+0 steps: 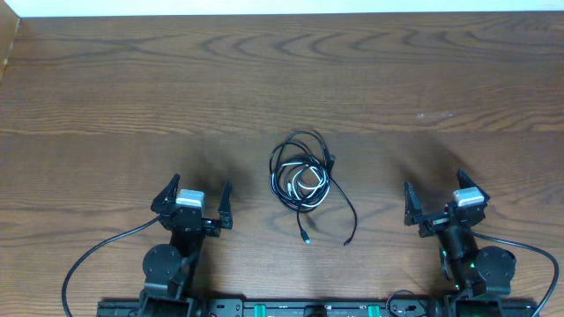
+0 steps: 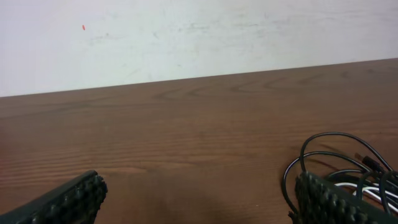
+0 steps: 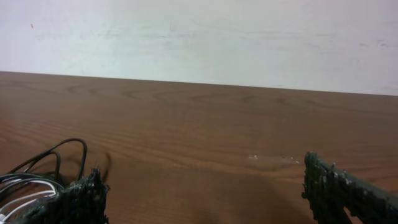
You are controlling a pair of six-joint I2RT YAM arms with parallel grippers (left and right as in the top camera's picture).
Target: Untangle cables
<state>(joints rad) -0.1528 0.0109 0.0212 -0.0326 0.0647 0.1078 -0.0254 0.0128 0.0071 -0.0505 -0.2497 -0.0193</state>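
Note:
The cables [image 1: 301, 172] lie in one loose tangle at the middle of the wooden table [image 1: 282, 79]. Black loops wrap round a white cord [image 1: 305, 183], and two black tails [image 1: 346, 236] trail toward the near edge. My left gripper [image 1: 200, 185] stands open to the left of the tangle and touches nothing. My right gripper [image 1: 434, 182] stands open to its right, also apart from it. In the left wrist view the cables [image 2: 336, 155] show behind the right fingertip [image 2: 329, 202] of the open gripper [image 2: 199, 200]. In the right wrist view the cables [image 3: 50, 158] show past the left fingertip [image 3: 74, 199] of the open gripper [image 3: 205, 194].
Thick black arm cables [image 1: 88, 255] curve from both grippers toward the near edge. A pale wall [image 2: 186, 31] bounds the table's far side. Bare wood lies between each gripper and the tangle.

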